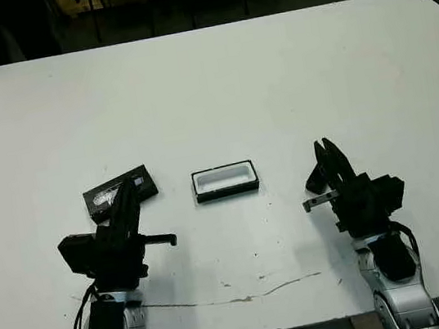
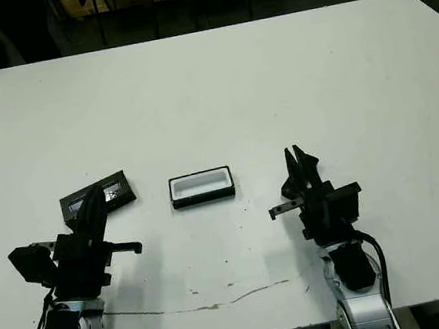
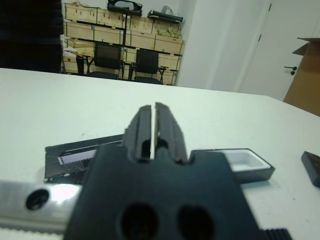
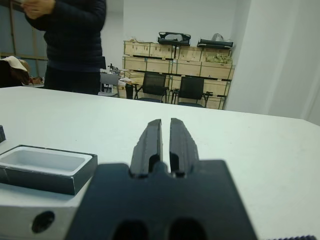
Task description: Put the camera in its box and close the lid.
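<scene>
Nearest, by the near edge of the table point(image 1: 209, 91): left gripper point(image 1: 129, 182) toward the left corner, jaws pressed together with only a thin slit, holding nothing, tips reaching over the lid point(image 1: 101, 199). Right gripper point(image 1: 326, 144) toward the right corner, jaws likewise pressed together and empty. Just beside them, a small dark bar, seemingly the camera point(image 1: 314, 176), partly hidden. Between the two grippers, a little farther in, the box point(image 1: 223, 180), uncovered, white lining showing. Lid flat on the table, just left of the box, apart from it.
</scene>
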`<move>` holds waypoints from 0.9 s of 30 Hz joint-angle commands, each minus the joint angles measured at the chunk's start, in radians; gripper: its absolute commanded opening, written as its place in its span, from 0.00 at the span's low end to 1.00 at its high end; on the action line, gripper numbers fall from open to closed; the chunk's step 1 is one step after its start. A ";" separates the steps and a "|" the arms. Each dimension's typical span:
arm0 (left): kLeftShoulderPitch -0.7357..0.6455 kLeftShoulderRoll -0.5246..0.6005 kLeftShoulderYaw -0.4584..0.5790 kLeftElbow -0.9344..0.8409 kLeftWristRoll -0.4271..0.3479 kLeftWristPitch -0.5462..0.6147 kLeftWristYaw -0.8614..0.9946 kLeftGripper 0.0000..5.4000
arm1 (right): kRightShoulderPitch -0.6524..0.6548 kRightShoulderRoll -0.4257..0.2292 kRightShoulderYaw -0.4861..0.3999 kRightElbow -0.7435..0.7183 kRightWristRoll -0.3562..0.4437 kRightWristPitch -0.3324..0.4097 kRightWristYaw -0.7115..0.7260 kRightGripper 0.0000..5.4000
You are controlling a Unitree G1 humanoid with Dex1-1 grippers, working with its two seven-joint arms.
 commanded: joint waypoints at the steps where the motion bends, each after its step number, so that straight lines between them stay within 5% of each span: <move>1: 0.037 0.003 -0.002 0.014 0.008 0.008 0.005 0.00 | 0.002 -0.005 -0.006 0.014 0.002 0.005 -0.003 0.00; 10: 0.027 -0.002 -0.006 0.032 0.009 -0.009 0.006 0.00 | -0.026 -0.030 -0.021 0.034 0.024 0.002 0.030 0.00; 14: 0.029 -0.003 -0.005 0.031 0.009 -0.017 0.009 0.00 | -0.017 -0.079 -0.068 -0.060 0.059 0.102 0.041 0.00; 19: 0.029 -0.003 -0.007 0.028 0.004 -0.015 0.009 0.00 | -0.039 -0.220 -0.161 -0.152 0.172 0.232 0.149 0.00; 27: 0.020 -0.001 -0.009 0.038 0.014 -0.018 0.012 0.00 | -0.123 -0.451 -0.285 -0.062 0.264 0.287 0.347 0.00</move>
